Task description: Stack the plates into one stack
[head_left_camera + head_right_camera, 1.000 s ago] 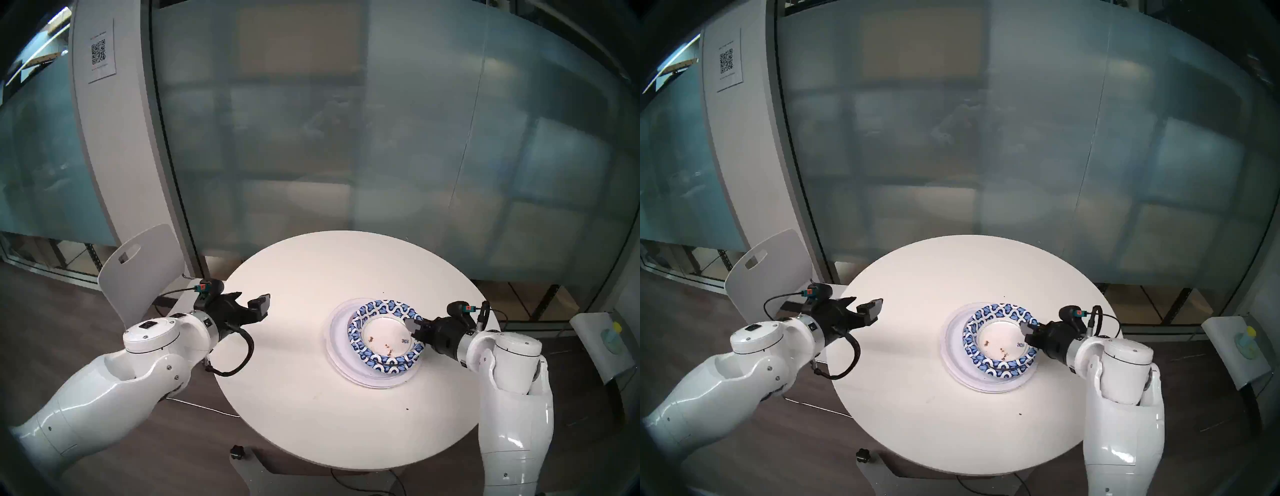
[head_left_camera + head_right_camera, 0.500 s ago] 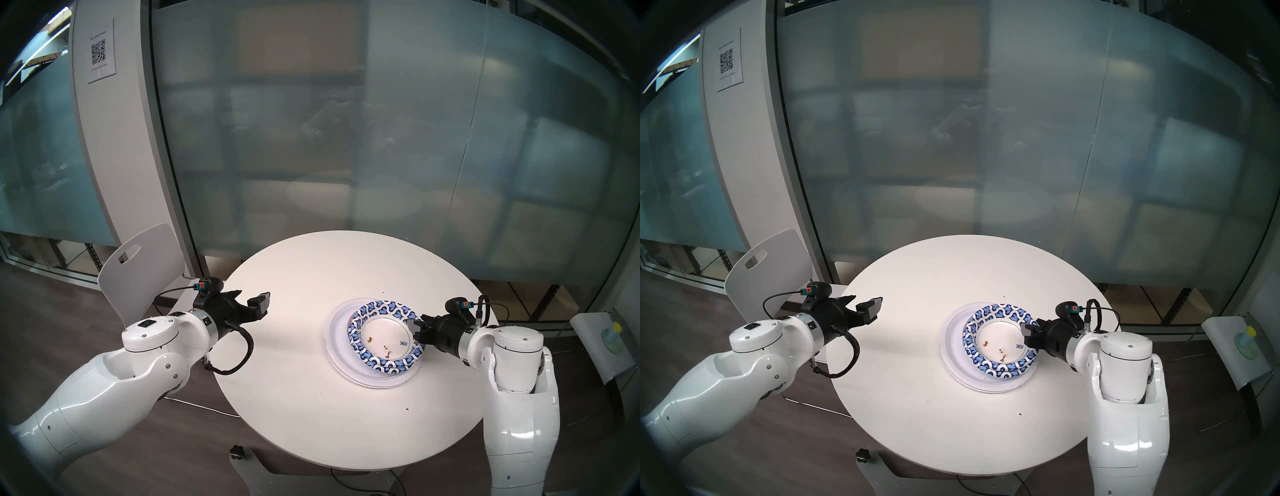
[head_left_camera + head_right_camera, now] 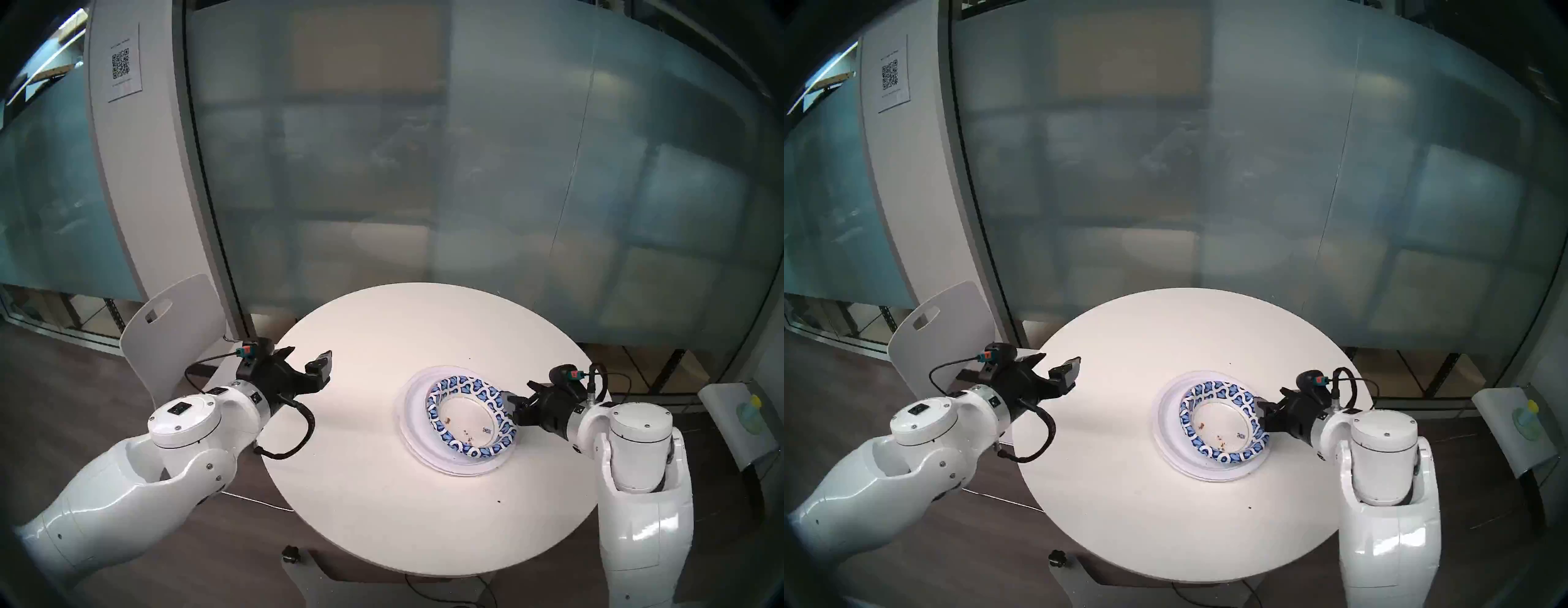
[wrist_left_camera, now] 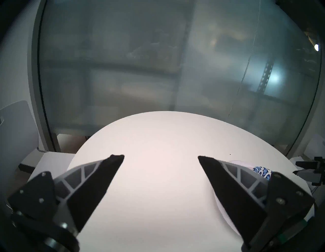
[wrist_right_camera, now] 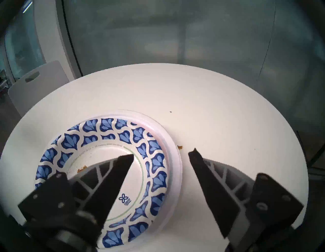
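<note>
A: Frosted glass wall behind; round white table [image 3: 382,488] in front of it, white chair [image 3: 169,327] at its left edge. Brown crumbs scattered on the tabletop.

B: Arm poses?

A: Both reach in from the near corners, forearms angled up toward the table. Left gripper [image 3: 306,359] hangs over the table's left rim, pointing roughly level toward the centre. Right gripper [image 3: 518,394] sits at the right side of the stack [image 3: 413,418], tipped slightly down.

B: Room to move?

A: The table's far and left sides are bare. The stack lies right of centre, well apart from the left gripper.

B: Stack make-up?

A: Wide white plates at the base; a blue-and-white patterned-rim plate [image 5: 107,130] on top, crumbs in its well. Lower layers can't be counted.

B: Jaws?

A: Left spread wide, nothing between them. Right parted too, gripping nothing: in the wrist view one finger [image 5: 112,181] is over the patterned plate's well, the other [image 5: 209,184] outside the stack's rim over bare table. Contact can't be told.
</note>
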Tool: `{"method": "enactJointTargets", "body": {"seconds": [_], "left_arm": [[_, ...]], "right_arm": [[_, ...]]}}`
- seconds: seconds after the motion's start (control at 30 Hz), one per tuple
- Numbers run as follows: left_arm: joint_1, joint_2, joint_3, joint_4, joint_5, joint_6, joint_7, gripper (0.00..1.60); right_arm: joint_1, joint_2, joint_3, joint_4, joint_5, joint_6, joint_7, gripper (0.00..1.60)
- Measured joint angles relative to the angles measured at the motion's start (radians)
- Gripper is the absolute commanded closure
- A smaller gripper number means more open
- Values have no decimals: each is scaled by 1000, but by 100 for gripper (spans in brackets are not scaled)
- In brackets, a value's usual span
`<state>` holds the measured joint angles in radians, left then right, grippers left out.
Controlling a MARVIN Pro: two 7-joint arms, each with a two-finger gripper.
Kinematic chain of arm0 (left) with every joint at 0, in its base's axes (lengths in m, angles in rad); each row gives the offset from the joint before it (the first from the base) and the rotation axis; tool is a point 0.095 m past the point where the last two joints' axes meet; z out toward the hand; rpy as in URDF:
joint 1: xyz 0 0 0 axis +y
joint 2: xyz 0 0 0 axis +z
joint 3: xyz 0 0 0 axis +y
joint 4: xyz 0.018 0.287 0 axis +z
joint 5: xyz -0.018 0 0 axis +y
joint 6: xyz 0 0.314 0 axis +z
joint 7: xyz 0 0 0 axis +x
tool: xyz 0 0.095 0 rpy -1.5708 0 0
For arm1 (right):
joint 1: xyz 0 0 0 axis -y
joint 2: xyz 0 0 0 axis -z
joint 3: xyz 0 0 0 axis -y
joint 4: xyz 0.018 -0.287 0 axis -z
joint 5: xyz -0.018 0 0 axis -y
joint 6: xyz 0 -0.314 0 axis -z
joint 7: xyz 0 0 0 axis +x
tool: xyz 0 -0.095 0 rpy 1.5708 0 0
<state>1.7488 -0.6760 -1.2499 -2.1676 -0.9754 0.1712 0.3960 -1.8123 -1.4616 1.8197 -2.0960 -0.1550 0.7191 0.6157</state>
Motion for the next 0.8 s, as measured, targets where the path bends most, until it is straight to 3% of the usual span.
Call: {"method": "enactJointTargets", "body": {"seconds": [0.33, 0.8], "left_arm": [[31, -15, 29, -24, 77, -68, 21, 0], [50, -18, 34, -26, 115, -101, 7, 0]], "right_arm": [[-68, -32, 8, -54, 16, -136, -22, 0], [-159, -61, 62, -71, 40, -323, -49, 0]]}}
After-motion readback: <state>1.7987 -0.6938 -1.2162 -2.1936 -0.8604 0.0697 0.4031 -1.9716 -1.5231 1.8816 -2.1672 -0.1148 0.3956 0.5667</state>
